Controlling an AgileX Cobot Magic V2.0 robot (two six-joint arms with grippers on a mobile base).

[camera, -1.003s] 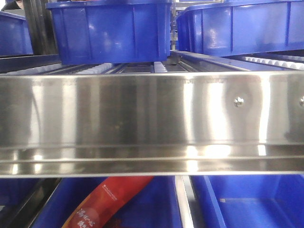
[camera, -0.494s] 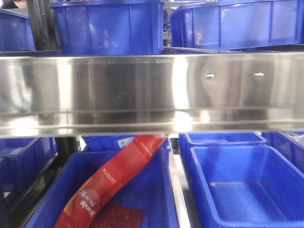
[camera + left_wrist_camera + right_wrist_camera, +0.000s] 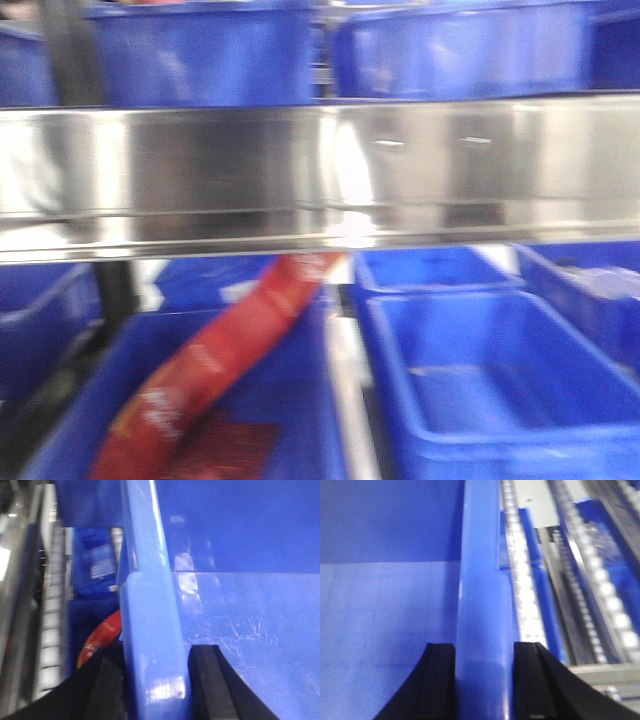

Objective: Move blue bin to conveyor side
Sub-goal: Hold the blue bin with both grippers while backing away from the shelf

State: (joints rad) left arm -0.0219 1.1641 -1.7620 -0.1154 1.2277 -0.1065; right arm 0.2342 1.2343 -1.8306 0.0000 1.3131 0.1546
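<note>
The blue bin (image 3: 500, 390) is out of the front view. In the left wrist view my left gripper (image 3: 156, 652) is shut on the bin's left rim (image 3: 150, 595), one black finger on each side of it. In the right wrist view my right gripper (image 3: 484, 650) is shut on the bin's right rim (image 3: 482, 580) in the same way. The bin's bare blue floor (image 3: 240, 630) shows inside. Neither gripper shows in the front view. The conveyor is out of view.
A shiny steel shelf rail (image 3: 320, 170) crosses the front view, with more blue bins (image 3: 200, 50) above it. Left of the held bin, another bin holds a long red package (image 3: 210, 370). White roller tracks (image 3: 525, 595) run beside the bin's right wall.
The front view has shifted: the steel rail sits higher in the frame, more of the lower bins and red package has come into view, and the picture is now motion-blurred.
</note>
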